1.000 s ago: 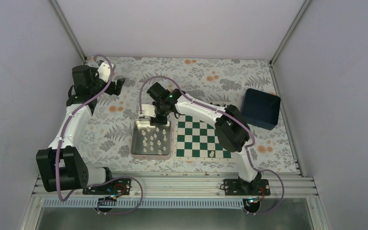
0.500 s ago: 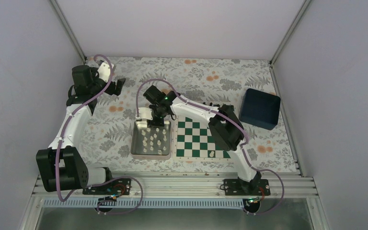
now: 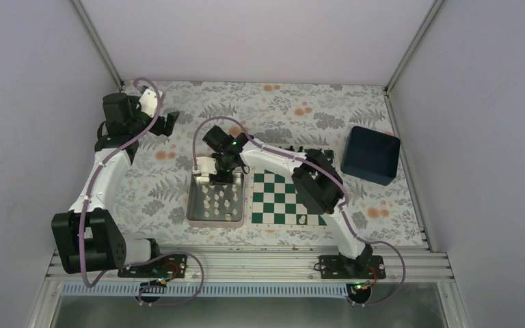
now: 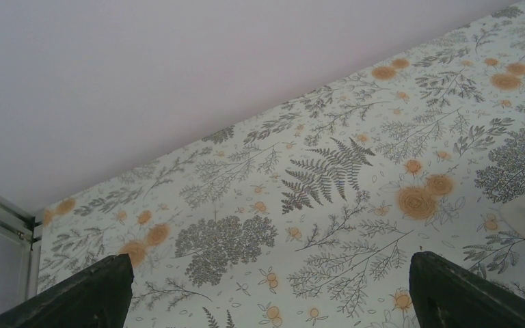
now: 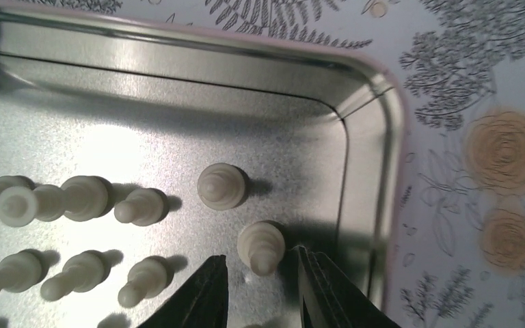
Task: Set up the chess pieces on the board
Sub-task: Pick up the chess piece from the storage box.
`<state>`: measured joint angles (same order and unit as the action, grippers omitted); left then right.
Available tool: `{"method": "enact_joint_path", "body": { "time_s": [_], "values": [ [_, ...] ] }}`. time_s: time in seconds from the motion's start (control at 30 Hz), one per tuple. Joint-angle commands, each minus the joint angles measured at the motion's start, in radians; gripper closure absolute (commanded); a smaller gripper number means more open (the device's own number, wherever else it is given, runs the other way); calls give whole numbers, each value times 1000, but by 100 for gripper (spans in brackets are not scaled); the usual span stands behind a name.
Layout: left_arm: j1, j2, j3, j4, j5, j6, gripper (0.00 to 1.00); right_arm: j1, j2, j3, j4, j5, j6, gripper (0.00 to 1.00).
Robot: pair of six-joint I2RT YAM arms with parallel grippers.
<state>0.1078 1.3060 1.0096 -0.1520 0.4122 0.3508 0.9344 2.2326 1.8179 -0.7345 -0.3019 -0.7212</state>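
— Right arm's come down since a moment ago; the right pincer (image 5: 260,275) now sits low in a corner of the tray (image 5: 372,96).
— Gripping anything?
— Not yet, I'd say. Its jaws are parted, one either side of a cream piece (image 5: 261,246), with more chessmen (image 5: 82,198) standing near.
— And the left pincer (image 4: 268,275)?
— Spread wide over bare flowered tabletop (image 4: 328,171), holding nothing.
— So it's a pick-up.
— Looks so. Next it must close squarely, lift straight, then carry across to the board (image 3: 284,195) just beside the tray.
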Motion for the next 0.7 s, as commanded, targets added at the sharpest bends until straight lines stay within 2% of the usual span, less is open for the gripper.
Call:
{"method": "enact_joint_path", "body": {
  "time_s": [0.0, 0.2, 0.37, 0.67],
  "values": [
    [5, -13, 3, 20, 19, -3, 0, 21, 32, 17, 15, -6, 9, 72],
    [4, -12, 1, 21, 21, -3, 0, 25, 40, 19, 36, 0, 15, 73],
    [4, -9, -1, 22, 26, -1, 0, 37, 55, 23, 26, 24, 15, 85],
    [4, -9, 0, 22, 28, -3, 0, 39, 0, 15, 3, 37, 19, 94]
  ]
}}
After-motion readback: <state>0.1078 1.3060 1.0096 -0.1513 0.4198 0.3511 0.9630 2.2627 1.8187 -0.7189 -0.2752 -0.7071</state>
